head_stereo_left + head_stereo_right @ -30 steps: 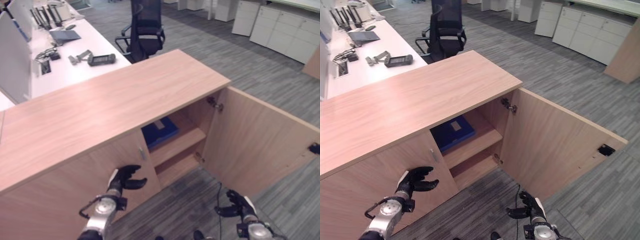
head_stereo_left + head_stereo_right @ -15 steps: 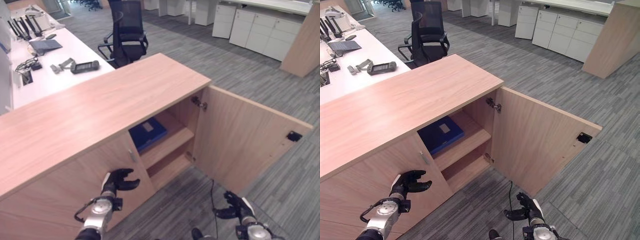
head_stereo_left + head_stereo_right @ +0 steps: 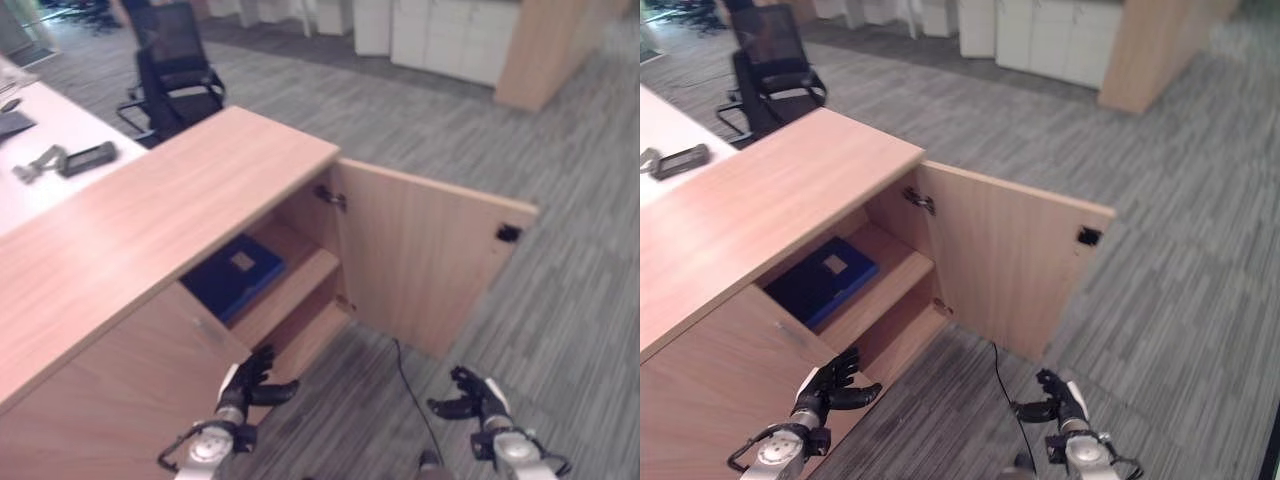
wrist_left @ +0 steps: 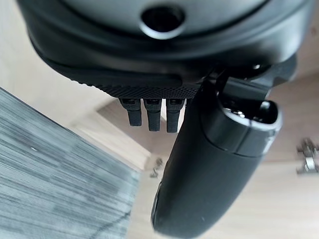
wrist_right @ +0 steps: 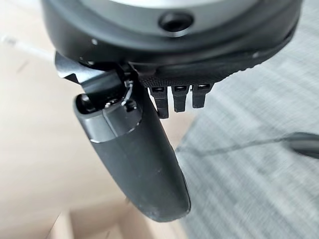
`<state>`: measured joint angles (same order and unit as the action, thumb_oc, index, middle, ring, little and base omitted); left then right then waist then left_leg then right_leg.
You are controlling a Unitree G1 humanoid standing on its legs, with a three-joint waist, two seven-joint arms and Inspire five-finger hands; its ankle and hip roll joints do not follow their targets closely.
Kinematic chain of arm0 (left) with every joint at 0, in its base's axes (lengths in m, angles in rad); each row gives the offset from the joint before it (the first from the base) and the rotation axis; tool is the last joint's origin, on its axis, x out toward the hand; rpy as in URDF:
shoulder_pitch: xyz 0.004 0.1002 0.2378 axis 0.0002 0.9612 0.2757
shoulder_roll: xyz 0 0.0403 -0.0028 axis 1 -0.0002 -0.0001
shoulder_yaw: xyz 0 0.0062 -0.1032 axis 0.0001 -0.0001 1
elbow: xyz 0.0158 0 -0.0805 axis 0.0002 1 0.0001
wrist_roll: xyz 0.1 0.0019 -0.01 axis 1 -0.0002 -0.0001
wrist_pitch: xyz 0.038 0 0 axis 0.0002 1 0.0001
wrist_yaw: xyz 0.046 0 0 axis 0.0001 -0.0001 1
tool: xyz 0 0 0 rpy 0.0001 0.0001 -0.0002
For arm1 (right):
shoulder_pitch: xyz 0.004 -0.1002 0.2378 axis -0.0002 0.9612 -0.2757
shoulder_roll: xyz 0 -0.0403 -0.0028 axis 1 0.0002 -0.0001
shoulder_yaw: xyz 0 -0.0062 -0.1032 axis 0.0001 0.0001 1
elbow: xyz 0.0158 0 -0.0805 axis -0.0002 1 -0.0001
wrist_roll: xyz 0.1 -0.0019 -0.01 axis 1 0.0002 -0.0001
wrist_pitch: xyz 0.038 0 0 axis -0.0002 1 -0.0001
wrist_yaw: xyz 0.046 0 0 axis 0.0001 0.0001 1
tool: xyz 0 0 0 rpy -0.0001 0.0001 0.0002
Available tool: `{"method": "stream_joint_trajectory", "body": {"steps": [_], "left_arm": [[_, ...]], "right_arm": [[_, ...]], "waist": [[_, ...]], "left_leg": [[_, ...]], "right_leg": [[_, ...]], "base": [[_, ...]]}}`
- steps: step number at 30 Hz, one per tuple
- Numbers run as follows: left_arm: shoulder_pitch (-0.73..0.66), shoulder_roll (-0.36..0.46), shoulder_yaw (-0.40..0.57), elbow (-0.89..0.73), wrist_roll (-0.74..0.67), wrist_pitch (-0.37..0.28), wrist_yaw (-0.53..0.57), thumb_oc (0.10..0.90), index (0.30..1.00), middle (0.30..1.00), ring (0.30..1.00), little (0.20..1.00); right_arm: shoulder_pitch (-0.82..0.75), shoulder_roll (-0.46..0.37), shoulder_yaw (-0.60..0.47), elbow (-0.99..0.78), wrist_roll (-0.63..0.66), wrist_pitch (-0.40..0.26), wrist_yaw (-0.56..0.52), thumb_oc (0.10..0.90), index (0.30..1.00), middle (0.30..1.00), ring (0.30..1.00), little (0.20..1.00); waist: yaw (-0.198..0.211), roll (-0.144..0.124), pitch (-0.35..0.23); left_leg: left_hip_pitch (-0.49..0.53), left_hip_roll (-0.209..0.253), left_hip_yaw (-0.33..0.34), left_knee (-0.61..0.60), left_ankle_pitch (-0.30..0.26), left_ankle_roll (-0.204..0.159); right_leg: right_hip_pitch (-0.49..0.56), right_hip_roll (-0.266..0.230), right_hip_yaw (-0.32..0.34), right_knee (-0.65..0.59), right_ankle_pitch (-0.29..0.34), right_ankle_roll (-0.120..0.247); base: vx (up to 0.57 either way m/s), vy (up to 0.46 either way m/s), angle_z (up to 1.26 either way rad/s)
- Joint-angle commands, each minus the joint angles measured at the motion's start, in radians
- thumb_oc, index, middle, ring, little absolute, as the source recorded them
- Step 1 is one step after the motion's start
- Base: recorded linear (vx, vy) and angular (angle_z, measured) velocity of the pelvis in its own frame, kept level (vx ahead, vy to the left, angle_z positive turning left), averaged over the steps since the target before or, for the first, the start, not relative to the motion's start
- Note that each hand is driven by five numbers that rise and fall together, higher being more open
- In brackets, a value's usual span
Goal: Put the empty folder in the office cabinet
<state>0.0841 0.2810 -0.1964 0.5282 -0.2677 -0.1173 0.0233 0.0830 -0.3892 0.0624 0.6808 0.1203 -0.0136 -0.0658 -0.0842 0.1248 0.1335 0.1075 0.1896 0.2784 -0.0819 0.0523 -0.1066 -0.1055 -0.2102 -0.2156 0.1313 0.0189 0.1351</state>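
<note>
Both hands have kept their places at the near edge while the whole view has swung rightward, so the camera has turned and neither the cabinet nor its contents have shifted. Fingers [image 3: 262,362] of the left hand [image 3: 247,384] are loosely spread and relaxed, thumb standing off to the side, holding nothing; its wrist view shows short fingertips above bare wood and carpet. The right hand [image 3: 478,397] is likewise empty, fingers apart and slightly bent, hanging low over the grey carpet floor [image 3: 580,330] to the right of the opening. Just beyond the left hand stands the office cabinet [image 3: 150,210], its right-hand door [image 3: 425,260] swung wide toward the near right, which leaves the shelves open to reach. A blue folder [image 3: 232,276] lies flat on the upper shelf [image 3: 290,295] inside, apart from both hands, so the placing looks already done, though whether it is truly empty cannot be told from here. The lower shelf seems bare, as far as the dim interior lets one judge. At the far left, a white desk [image 3: 40,125] carries a dark device [image 3: 88,157], with a black office chair [image 3: 175,70] behind it. Closing the door may be what remains.
</note>
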Motion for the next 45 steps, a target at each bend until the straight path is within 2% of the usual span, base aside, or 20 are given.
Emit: {"method": "stream_joint_trajectory", "body": {"steps": [1,3,4,5,7,10,11,12,15,17,20,21,22,25,32,39,41,43,45], "left_arm": [[-0.063,0.083,0.046,-0.045,0.017,-0.09,-0.017,0.8,0.9,0.9,0.9,0.9],[-0.057,0.076,0.035,-0.026,0.018,-0.084,-0.021,0.8,0.9,0.9,0.9,0.9],[-0.057,0.075,0.035,-0.026,0.018,-0.084,-0.021,0.8,0.9,0.9,0.9,0.9],[-0.055,0.068,0.025,-0.013,0.019,-0.081,-0.026,0.8,0.9,0.9,0.9,0.9],[-0.059,0.058,0.021,0.004,0.011,-0.076,-0.022,0.8,0.9,0.9,0.9,0.9],[-0.07,0.042,0.012,0.036,0.001,-0.067,-0.02,0.8,0.9,0.9,0.9,0.9],[-0.071,0.041,0.011,0.037,0.001,-0.068,-0.02,0.8,0.9,0.9,0.9,0.9],[-0.078,0.029,0.007,0.052,-0.011,-0.062,-0.015,0.8,0.9,0.9,0.9,0.9],[-0.075,0.025,0.002,0.057,-0.016,-0.056,-0.02,0.8,0.9,0.9,0.9,0.9],[-0.07,0.024,-0.003,0.06,-0.01,-0.052,-0.019,0.8,0.9,0.9,0.9,0.9],[-0.063,0.015,-0.01,0.076,-0.01,-0.051,-0.019,0.8,0.9,0.9,0.9,0.9],[-0.069,0.016,-0.016,0.089,-0.007,-0.052,-0.016,0.8,0.9,0.9,0.9,0.9],[-0.066,0.015,-0.013,0.096,-0.008,-0.053,-0.018,0.8,0.9,0.9,0.9,0.9],[-0.053,0.02,-0.008,0.126,-0.002,-0.051,-0.024,0.8,0.9,0.9,0.9,0.9],[-0.025,0.031,-0.026,0.151,0.015,-0.042,-0.04,0.8,0.9,0.9,0.9,0.9],[0.004,0.046,-0.044,0.155,0.015,-0.036,-0.06,0.8,0.9,0.9,0.9,0.9],[0.01,0.059,-0.062,0.155,0.021,-0.035,-0.073,0.8,0.9,0.9,0.9,0.9],[0.01,0.063,-0.067,0.154,0.02,-0.034,-0.075,0.8,0.9,0.9,0.9,0.9],[0.009,0.074,-0.081,0.154,0.012,-0.033,-0.083,0.8,0.9,0.9,0.9,0.9]], "right_arm": [[-0.011,0.027,-0.019,-0.06,-0.012,-0.059,-0.002,0.8,0.9,0.9,0.9,0.9],[-0.015,0.009,-0.018,-0.049,-0.009,-0.065,-0.002,0.8,0.9,0.9,0.9,0.9],[-0.015,0.009,-0.018,-0.049,-0.009,-0.066,-0.002,0.8,0.9,0.9,0.9,0.9],[-0.016,-0.009,-0.015,-0.05,0.001,-0.071,-0.004,0.8,0.9,0.9,0.9,0.9],[-0.025,-0.03,-0.009,-0.045,0.01,-0.078,-0.008,0.8,0.9,0.9,0.9,0.9],[-0.033,-0.049,-0.005,-0.043,0.023,-0.086,-0.018,0.8,0.9,0.9,0.9,0.9],[-0.034,-0.05,-0.006,-0.042,0.023,-0.086,-0.018,0.8,0.9,0.9,0.9,0.9],[-0.038,-0.061,-0.006,-0.038,0.032,-0.086,-0.023,0.8,0.9,0.9,0.9,0.9],[-0.041,-0.075,-0.006,-0.041,0.042,-0.086,-0.026,0.8,0.9,0.9,0.9,0.9],[-0.045,-0.082,-0.005,-0.043,0.044,-0.082,-0.028,0.8,0.9,0.9,0.9,0.9],[-0.05,-0.08,-0.007,-0.041,0.045,-0.08,-0.031,0.8,0.9,0.9,0.9,0.9],[-0.06,-0.076,-0.005,-0.031,0.05,-0.082,-0.035,0.8,0.9,0.9,0.9,0.9],[-0.067,-0.071,-0.001,-0.031,0.051,-0.082,-0.034,0.8,0.9,0.9,0.9,0.9],[-0.067,-0.056,0.002,-0.015,0.053,-0.086,-0.035,0.8,0.9,0.9,0.9,0.9],[-0.109,-0.049,-0.016,0.035,0.078,-0.098,-0.058,0.8,0.9,0.9,0.9,0.9],[-0.23,-0.134,-0.067,0.088,0.111,-0.112,-0.101,0.8,0.9,0.9,0.9,0.9],[-0.306,-0.192,-0.085,0.147,0.135,-0.118,-0.119,0.8,0.9,0.9,0.9,0.9],[-0.328,-0.207,-0.088,0.172,0.144,-0.119,-0.121,0.8,0.9,0.9,0.9,0.9],[-0.394,-0.255,-0.092,0.222,0.173,-0.12,-0.127,0.8,0.9,0.9,0.9,0.9]], "waist": [[0.0,-0.101,-0.027],[-0.003,-0.086,-0.032],[-0.003,-0.085,-0.032],[-0.006,-0.073,-0.033],[-0.006,-0.054,-0.031],[0.001,-0.042,-0.027],[-0.003,-0.038,-0.024],[-0.002,-0.045,-0.014],[-0.008,-0.059,-0.006],[0.0,-0.061,-0.001],[0.026,-0.08,0.003],[0.039,-0.09,0.007],[0.047,-0.092,0.012],[0.05,-0.086,0.007],[0.056,-0.082,-0.013],[0.07,-0.083,-0.037],[0.08,-0.084,-0.045],[0.083,-0.084,-0.047],[0.092,-0.087,-0.053]], "left_leg": [[0.091,-0.027,-0.032,0.007,-0.129,-0.033],[0.08,0.028,-0.041,0.027,-0.104,-0.059],[0.079,0.029,-0.042,0.028,-0.104,-0.059],[0.071,0.073,-0.049,0.047,-0.081,-0.08],[0.056,0.116,-0.061,0.088,-0.027,-0.101],[0.023,0.162,-0.081,0.182,0.067,-0.116],[0.021,0.167,-0.088,0.187,0.067,-0.119],[-0.006,0.184,-0.097,0.256,0.121,-0.112],[-0.027,0.197,-0.067,0.34,0.142,-0.098],[-0.058,0.149,-0.091,0.366,0.101,-0.08],[-0.126,0.02,-0.151,0.332,-0.049,-0.041],[-0.171,-0.019,-0.161,0.311,-0.049,-0.035],[-0.189,-0.031,-0.167,0.293,-0.059,-0.038],[-0.154,-0.036,-0.168,0.22,-0.058,-0.036],[-0.073,-0.052,-0.168,0.128,-0.056,-0.025],[-0.011,-0.059,-0.161,0.084,-0.069,-0.012],[0.001,-0.063,-0.165,0.074,-0.075,-0.008],[0.004,-0.063,-0.167,0.072,-0.076,-0.007],[0.008,-0.065,-0.174,0.068,-0.078,-0.006]], "right_leg": [[-0.012,-0.134,0.048,-0.129,0.101,0.117],[0.0,-0.098,0.046,-0.121,0.077,0.103],[0.0,-0.097,0.045,-0.121,0.076,0.103],[0.013,-0.063,0.038,-0.114,0.047,0.081],[0.037,-0.021,0.022,-0.119,0.017,0.053],[0.095,0.031,0.006,-0.147,-0.027,0.011],[0.1,0.036,0.001,-0.15,-0.026,0.008],[0.141,0.048,-0.008,-0.171,-0.04,-0.013],[0.175,0.059,-0.018,-0.189,-0.059,-0.038],[0.192,0.064,-0.011,-0.197,-0.075,-0.044],[0.21,0.057,0.001,-0.202,-0.093,-0.043],[0.215,0.056,0.003,-0.203,-0.091,-0.041],[0.217,0.059,0.01,-0.202,-0.092,-0.039],[0.228,0.082,0.015,-0.203,-0.098,-0.039],[0.247,0.084,0.019,-0.188,-0.101,-0.039],[0.267,0.076,0.022,-0.177,-0.105,-0.029],[0.27,0.071,0.02,-0.164,-0.111,-0.025],[0.272,0.07,0.019,-0.162,-0.113,-0.025],[0.271,0.067,0.016,-0.157,-0.113,-0.023]], "base": [[0.15,-0.361,-0.09],[0.11,-0.312,-0.09],[0.12,-0.338,-0.05],[0.12,-0.295,0.05],[0.14,-0.333,0.1],[0.12,-0.255,0.03],[0.12,-0.225,0.11],[0.13,-0.206,0.1],[0.14,-0.225,0.22],[0.12,-0.141,0.08],[0.12,-0.103,0.06],[0.09,-0.058,-0.01],[0.06,-0.033,-0.08],[0.1,0.015,-0.12],[0.09,0.015,0.03],[0.07,0.031,-0.04],[0.05,0.033,-0.02],[0.02,0.014,0.08],[0.02,0.013,0.11]]}}
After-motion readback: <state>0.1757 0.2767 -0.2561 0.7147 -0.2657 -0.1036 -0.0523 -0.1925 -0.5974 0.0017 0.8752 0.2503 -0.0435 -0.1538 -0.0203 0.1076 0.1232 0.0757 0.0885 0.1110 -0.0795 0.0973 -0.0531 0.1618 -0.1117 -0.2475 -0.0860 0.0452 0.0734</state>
